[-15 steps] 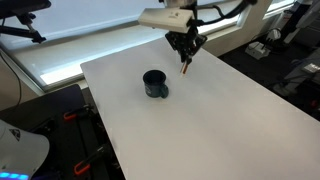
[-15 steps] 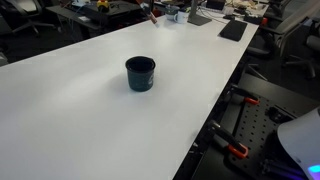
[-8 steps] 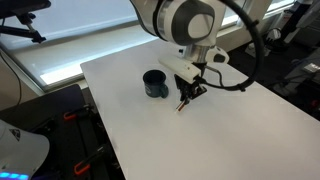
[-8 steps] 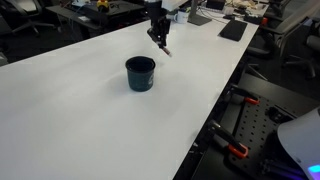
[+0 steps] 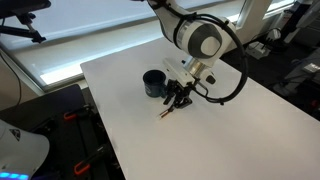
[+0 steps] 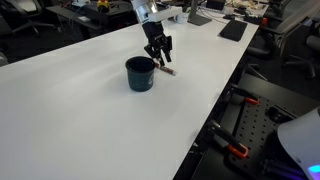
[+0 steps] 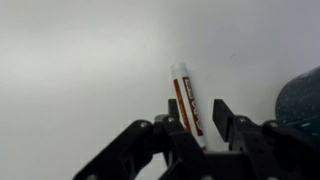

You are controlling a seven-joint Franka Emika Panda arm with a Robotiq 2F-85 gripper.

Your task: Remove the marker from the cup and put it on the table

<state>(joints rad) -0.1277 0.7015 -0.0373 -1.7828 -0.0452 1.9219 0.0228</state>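
The gripper [image 7: 196,112] is low over the table [image 5: 240,130], its jaws narrowly apart with the near end of the marker [image 7: 186,95] between them. There is a sliver of gap on one side, but I cannot tell whether the other finger presses the marker.

The marker [image 5: 169,112] lies flat on the tabletop, just beside the cup [image 5: 154,83] but apart from it. Both sit in the middle stretch of the table, well in from every edge and corner. White surface lies open on all sides, and most widely toward the near corners in both exterior views.

Half a second ago the gripper [image 6: 158,50] was higher and the marker [image 6: 166,70] hung from it, clear of the surface. Now the arm has come down beside the cup [image 6: 140,73] and the marker is down on the table. The cup has not shifted.

In the wrist view the marker's long axis runs straight away from the gripper, with a red band along its pale label and the cup [image 7: 303,100] off to one side. In an exterior view its free end looks whitish and points roughly toward the long table edge [image 5: 100,120].
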